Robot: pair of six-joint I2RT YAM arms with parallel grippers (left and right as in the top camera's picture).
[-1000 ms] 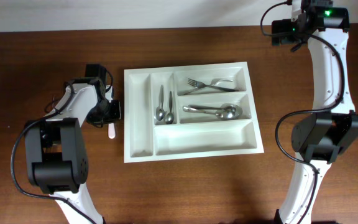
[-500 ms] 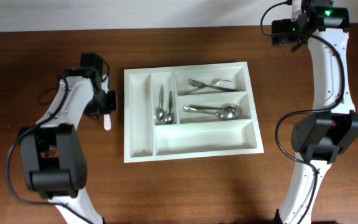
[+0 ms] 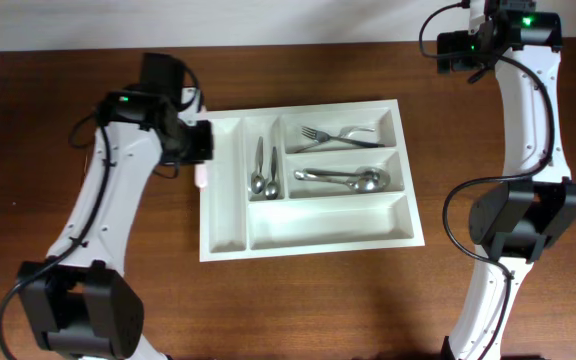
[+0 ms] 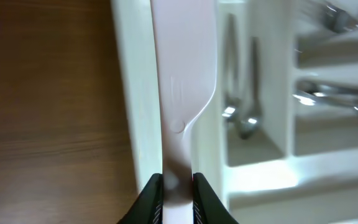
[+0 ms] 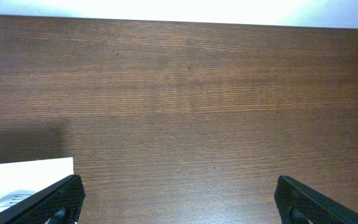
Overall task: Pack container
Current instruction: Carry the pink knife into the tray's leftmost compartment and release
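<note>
Two robot arms work at a brown wooden table. One big white container lies flat in the middle of the table, between the arms. It is a tray with five boxes inside: two thin ones on its left side and three wide ones on its right side.

Some small metal spoons lie in the second thin box. Metal forks lie in the top wide box. Bigger spoons lie in the middle wide box, just under the forks.

The left gripper is at the top left corner of the container. Its fingers are squeezed tight on a white plastic utensil. The utensil is long and flat. It sticks out from the fingers and hangs right over the left edge of the container, next to the first thin box. I cannot tell if it is a knife or something else. From the top camera only its pale tip peeks out from under the gripper.

The right gripper is far away, up near the top right corner of the table. Its two fingers stand wide apart and hold nothing. Below them is just bare wood, and a small white corner of the container shows at the left of that view.
</note>
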